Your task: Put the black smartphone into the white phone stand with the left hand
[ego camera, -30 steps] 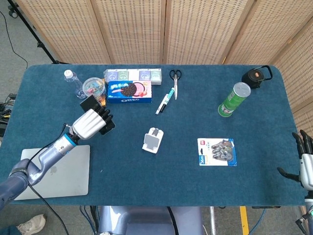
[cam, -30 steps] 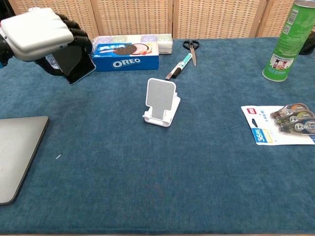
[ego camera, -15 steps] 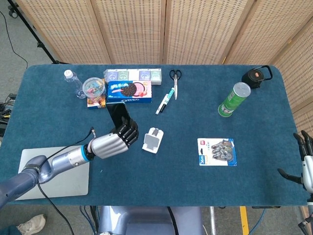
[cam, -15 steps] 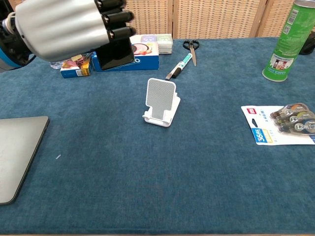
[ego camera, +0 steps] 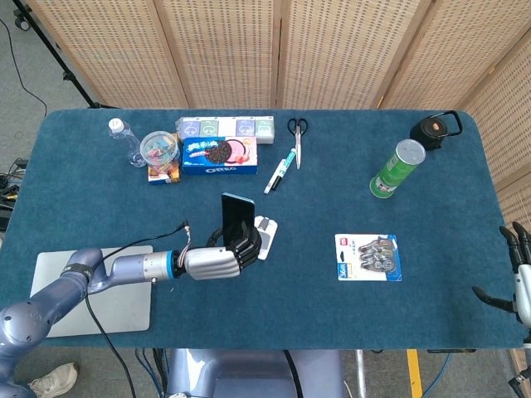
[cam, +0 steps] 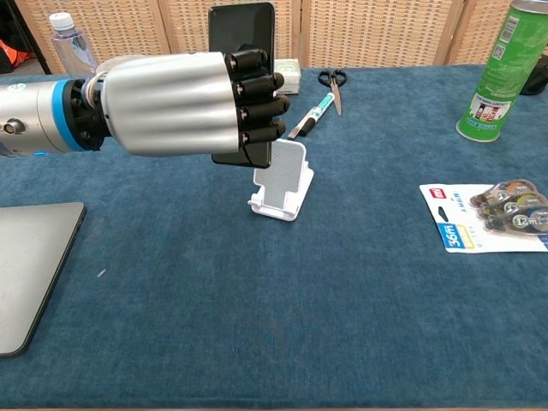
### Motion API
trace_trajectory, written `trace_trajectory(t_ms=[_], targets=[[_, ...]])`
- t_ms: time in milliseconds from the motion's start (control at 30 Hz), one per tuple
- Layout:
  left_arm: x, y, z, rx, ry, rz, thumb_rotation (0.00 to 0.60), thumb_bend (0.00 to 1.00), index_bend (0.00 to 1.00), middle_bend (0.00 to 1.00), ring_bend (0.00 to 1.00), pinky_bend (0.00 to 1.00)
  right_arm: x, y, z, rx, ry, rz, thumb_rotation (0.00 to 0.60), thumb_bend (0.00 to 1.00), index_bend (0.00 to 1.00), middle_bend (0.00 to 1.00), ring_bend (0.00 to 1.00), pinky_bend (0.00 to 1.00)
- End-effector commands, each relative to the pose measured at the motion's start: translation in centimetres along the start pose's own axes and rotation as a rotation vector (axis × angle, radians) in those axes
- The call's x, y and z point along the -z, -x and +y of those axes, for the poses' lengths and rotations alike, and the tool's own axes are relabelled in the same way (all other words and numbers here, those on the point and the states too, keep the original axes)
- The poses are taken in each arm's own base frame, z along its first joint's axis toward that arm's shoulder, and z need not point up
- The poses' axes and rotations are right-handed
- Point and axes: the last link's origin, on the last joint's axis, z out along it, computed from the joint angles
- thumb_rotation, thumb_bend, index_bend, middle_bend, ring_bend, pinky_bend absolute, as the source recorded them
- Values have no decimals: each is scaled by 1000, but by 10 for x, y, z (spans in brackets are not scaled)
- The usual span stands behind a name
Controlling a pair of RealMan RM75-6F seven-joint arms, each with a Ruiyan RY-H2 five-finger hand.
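Fingers of the left robot hand (cam: 184,104) wrap the phone (cam: 242,34), which stands upright in its grasp above the middle of the surface (cam: 282,308), just beside the white stand (cam: 281,178) and slightly in front of it. The right robot hand (ego camera: 518,278) hangs past the surface's right edge, fingers spread, holding nothing.
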Motion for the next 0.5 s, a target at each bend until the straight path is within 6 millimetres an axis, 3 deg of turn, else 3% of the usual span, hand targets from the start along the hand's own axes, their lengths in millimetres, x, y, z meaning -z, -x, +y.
trace_trajectory(t_ms=[33,500], targets=[[-9,3,4,-1,3,14,600,0,536,441,381,419,0,0,0,-1,1,-1,600,0,0,0,0,0],[-39,17,25,-66,2,-66,600,0,536,428,381,419,-3,-1,2,-21,5,-17,600,0,0,0,0,0]])
